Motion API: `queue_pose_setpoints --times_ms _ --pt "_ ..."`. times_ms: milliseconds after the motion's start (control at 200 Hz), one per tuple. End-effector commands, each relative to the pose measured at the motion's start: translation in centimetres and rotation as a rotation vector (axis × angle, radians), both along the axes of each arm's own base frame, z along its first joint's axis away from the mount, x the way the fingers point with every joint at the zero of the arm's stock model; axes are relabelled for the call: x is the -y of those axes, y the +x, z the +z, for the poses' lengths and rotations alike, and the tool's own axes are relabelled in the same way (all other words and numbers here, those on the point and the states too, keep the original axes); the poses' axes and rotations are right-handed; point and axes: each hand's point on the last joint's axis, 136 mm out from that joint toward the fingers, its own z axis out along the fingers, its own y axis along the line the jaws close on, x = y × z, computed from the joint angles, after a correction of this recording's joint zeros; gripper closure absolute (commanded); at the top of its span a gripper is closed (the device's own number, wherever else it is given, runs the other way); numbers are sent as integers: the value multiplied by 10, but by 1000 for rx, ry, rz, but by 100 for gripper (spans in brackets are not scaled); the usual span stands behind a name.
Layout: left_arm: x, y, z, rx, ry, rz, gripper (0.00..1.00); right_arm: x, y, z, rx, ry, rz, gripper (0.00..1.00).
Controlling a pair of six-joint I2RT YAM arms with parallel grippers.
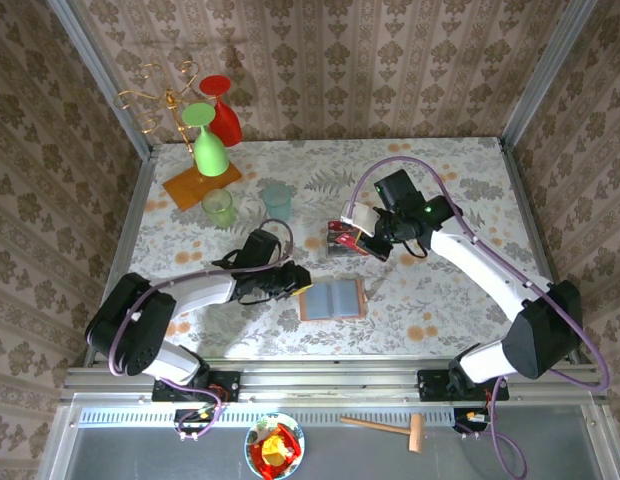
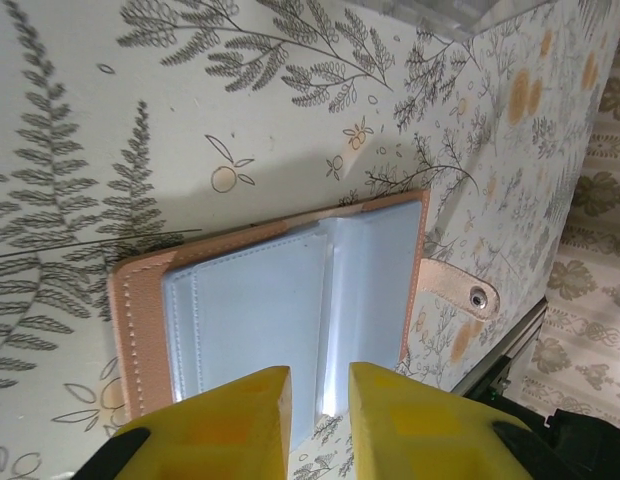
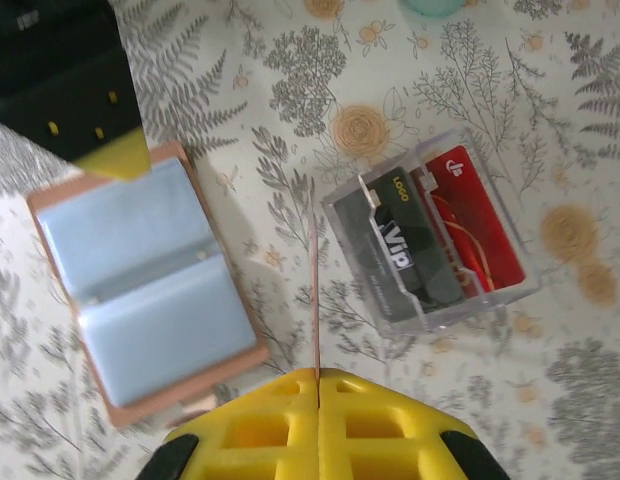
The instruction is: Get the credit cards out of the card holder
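- card holder (image 1: 332, 298) lies open flat on the table (image 1: 460, 180), low centre of the top view, grey-blue pockets up. The pockets look empty from here, but the sleeves are too glossy to be sure.
- left gripper (image 2: 320, 375) sits at the holder's near edge, bottom of the left wrist frame. Its yellow fingers are slightly parted with nothing plainly clamped between them. Judged to be there to pin or steady the holder so it doesn't slide while cards come out. Can't tell if the tips touch the leather.
- right gripper (image 3: 318, 375), bottom centre of the right wrist frame, is closed tight on a held card (image 3: 316, 300). The card is seen edge-on as a thin line running up the frame, so its face is unreadable.
- The card is pinched by one short end and is held tilted, probably so it can drop or slot in edgewise.
- clear tray (image 3: 352, 250) is right of centre in that frame, just beside the held card's line. It is the drop spot and sits close to the holder, so the arms work near each other.
- In the tray are a black card (image 3: 415, 240) with "VIP" print and, partly under it, a red card (image 3: 480, 230).
- Judgement: late in the task. The held card needs to shift toward frame right before it is let go.
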Motion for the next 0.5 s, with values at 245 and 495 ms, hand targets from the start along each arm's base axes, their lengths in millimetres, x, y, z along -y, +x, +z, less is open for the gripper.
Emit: queue_pose_setpoints --times_ms 245,495 --pt "-24 0 3 4 21 36 77 10 34 -10 32 -249 253 100" --pt "-40 3 3 -7 38 76 76 3 62 -21 -41 -264 297 100"
